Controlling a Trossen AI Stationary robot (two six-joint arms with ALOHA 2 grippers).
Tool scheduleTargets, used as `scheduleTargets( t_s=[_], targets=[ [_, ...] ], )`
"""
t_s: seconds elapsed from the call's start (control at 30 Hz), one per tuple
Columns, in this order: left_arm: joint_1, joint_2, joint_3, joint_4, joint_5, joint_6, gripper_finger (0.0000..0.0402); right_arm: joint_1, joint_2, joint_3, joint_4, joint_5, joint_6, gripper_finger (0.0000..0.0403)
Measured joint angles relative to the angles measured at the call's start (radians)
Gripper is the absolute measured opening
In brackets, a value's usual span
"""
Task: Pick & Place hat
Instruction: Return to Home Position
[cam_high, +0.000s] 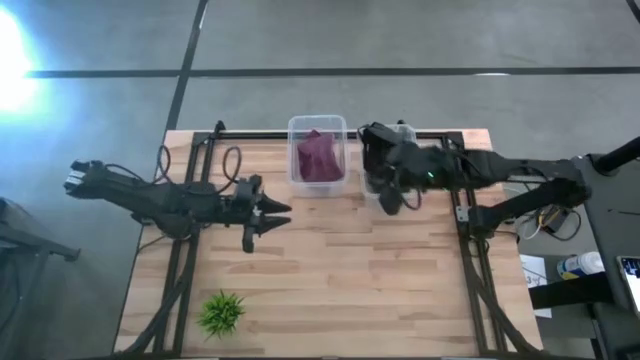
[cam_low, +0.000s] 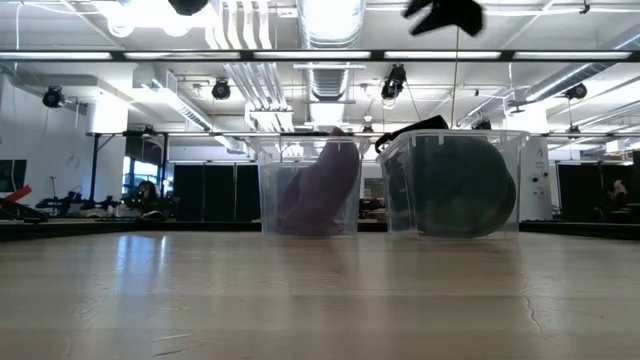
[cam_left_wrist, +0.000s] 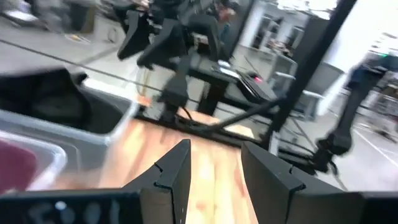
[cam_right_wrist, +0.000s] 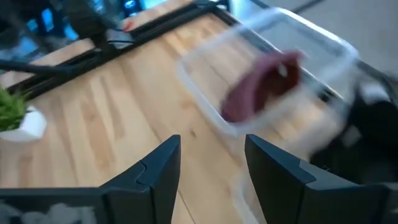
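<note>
A maroon hat (cam_high: 318, 157) lies in a clear plastic bin (cam_high: 317, 122) at the table's far edge; in the low view the maroon hat (cam_low: 322, 190) leans inside that bin. A dark hat (cam_low: 460, 185) fills a second clear bin (cam_low: 395, 190) just to the right. My right gripper (cam_high: 388, 198) hangs open above that second bin, high at the low view's top edge (cam_low: 445, 12), and covers most of it from above. Its fingers (cam_right_wrist: 211, 146) touch nothing. My left gripper (cam_high: 280, 215) is open over the table's middle left, pointing right (cam_left_wrist: 214, 152).
A small green potted plant (cam_high: 221, 312) stands near the table's near left corner, also seen as the plant (cam_right_wrist: 12, 112) in the right wrist view. Bare wood (cam_high: 380, 280) spreads across the near half. Metal frame rails (cam_high: 190, 170) run along both sides.
</note>
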Motion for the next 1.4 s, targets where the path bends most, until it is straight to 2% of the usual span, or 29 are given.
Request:
scheduleTargets(
  t_s=[0.1,0.17,0.2,0.3,0.37,0.43,0.53,0.67,0.87,1.0,1.1,1.23,1.4],
  targets=[
    [0.059,-0.008,-0.083,0.043,0.116,-0.013,0.0135,0.089,-0.126,-0.138,-0.007,0.152,0.142,0.0177],
    [0.082,-0.030,-0.137,0.042,0.128,-0.029,0.0135,0.134,-0.200,-0.214,-0.037,0.245,0.210,0.0179],
    [0.089,-0.050,-0.163,0.042,0.125,-0.036,0.0135,0.148,-0.233,-0.244,-0.065,0.259,0.235,0.0180],
    [0.102,-0.136,-0.237,0.042,0.107,-0.063,0.0135,0.171,-0.332,-0.317,-0.090,0.241,0.364,0.0180],
    [0.103,-0.215,-0.288,0.040,0.098,-0.083,0.0135,0.182,-0.392,-0.352,-0.087,0.191,0.450,0.0180],
    [0.103,-0.306,-0.338,0.039,0.098,-0.093,0.0135,0.194,-0.439,-0.381,-0.079,0.124,0.463,0.0181],
    [0.103,-0.448,-0.408,0.041,0.098,-0.099,0.0135,0.219,-0.494,-0.417,-0.044,0.069,0.393,0.0179],
    [0.104,-0.599,-0.490,0.039,0.087,-0.096,0.0135,0.240,-0.559,-0.464,0.056,0.068,0.259,0.0176],
    [0.105,-0.786,-0.592,0.002,0.056,-0.119,0.0135,0.239,-0.657,-0.594,0.385,0.058,-0.008,0.0178],
    [0.105,-0.892,-0.670,-0.007,0.041,-0.137,0.0135,0.238,-0.727,-0.732,0.581,0.063,-0.077,0.0176],
    [0.105,-0.943,-0.717,-0.002,0.040,-0.153,0.0135,0.239,-0.780,-0.839,0.693,0.039,-0.068,0.0176],
    [0.105,-0.935,-0.750,0.008,0.041,-0.157,0.0135,0.239,-0.838,-0.970,0.853,-0.034,-0.048,0.0180],
    [0.105,-0.927,-0.798,-0.009,0.030,-0.156,0.0135,0.239,-0.891,-1.096,0.990,-0.031,-0.042,0.0180]
  ],
)
